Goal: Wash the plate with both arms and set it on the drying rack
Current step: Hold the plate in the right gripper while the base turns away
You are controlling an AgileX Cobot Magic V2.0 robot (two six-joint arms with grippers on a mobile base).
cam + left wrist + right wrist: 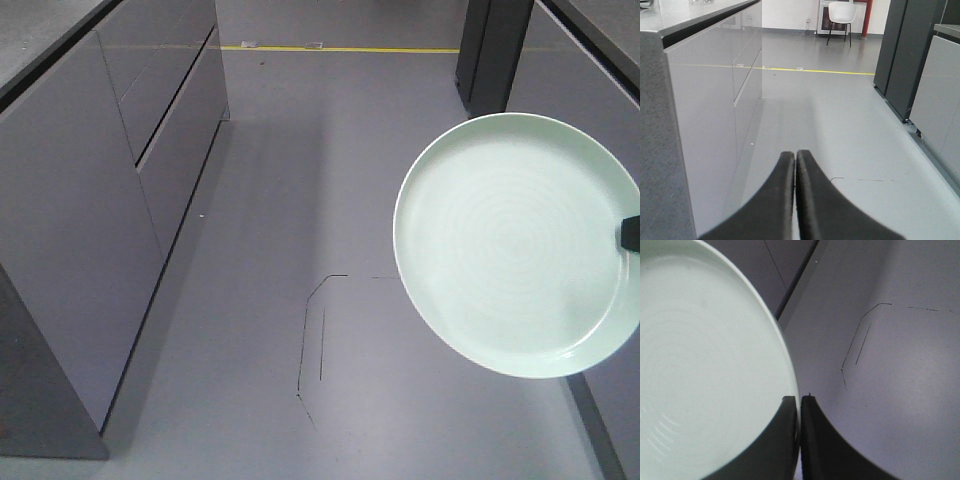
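The pale mint-green plate (515,245) hangs in the air at the right of the front view, its ringed inner face toward the camera, above the grey floor. My right gripper (630,232) shows only as a black tip at the plate's right rim. In the right wrist view the right gripper (800,398) is shut on the rim of the plate (705,365), one finger on each face. My left gripper (795,153) is shut and empty, pointing down the aisle. The drying rack is out of view.
A long grey cabinet run (90,210) with a dark counter top lines the left side. Dark tall cabinets (905,55) stand on the right. A yellow floor line (815,71) crosses the aisle; a white chair (841,15) stands far back.
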